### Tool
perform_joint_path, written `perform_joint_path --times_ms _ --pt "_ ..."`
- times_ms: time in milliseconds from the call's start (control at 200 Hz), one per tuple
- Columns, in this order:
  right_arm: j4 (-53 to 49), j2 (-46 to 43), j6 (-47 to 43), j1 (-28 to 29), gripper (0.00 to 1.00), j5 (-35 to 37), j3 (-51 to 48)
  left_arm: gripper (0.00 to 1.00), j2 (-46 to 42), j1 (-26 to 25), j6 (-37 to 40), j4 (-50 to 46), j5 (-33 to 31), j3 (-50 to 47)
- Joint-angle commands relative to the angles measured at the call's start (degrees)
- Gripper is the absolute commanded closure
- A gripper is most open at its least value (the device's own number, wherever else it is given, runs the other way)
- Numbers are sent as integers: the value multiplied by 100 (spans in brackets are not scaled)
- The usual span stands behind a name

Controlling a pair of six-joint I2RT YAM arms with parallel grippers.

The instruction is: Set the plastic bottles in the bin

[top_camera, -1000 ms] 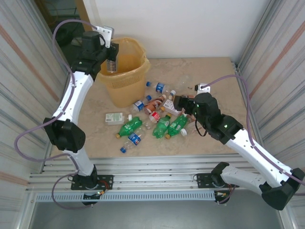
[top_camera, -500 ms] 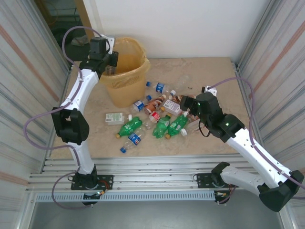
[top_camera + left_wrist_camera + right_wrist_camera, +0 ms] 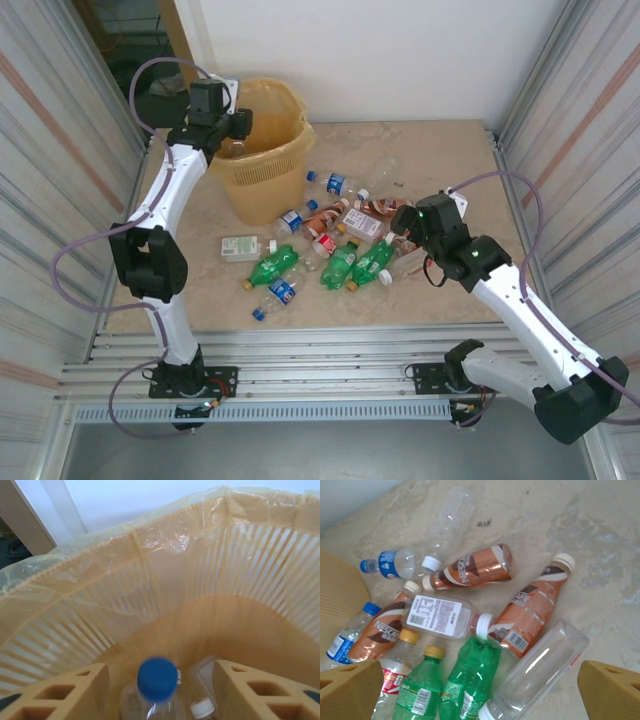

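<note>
Left gripper point(image 3: 235, 138): jaws apart around blue-capped bottle point(image 3: 157, 679), inside bin point(image 3: 165, 575); let it drop before you lift. Right gripper point(image 3: 480, 686): jaws wide above bottle pile point(image 3: 440, 615) on table point(image 3: 600, 540); choose an outlier.

White arm links point(image 3: 165, 200), black joints point(image 3: 148, 265), lilac cables point(image 3: 53, 272), tan hollow-celled fingers point(image 3: 55, 695).
</note>
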Motion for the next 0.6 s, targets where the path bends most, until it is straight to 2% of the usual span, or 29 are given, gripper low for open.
perform_joint_path --times_ms 0,306,596 --pt "-201 98 272 -101 2 -143 -90 37 -243 42 -105 -21 59 137" --pt "-429 546 470 -282 2 -414 -92 25 -932 33 -426 -49 552 -28" --pt "-276 849 834 -449 2 -737 -408 9 -2283 26 -895 545 1022 -1245"
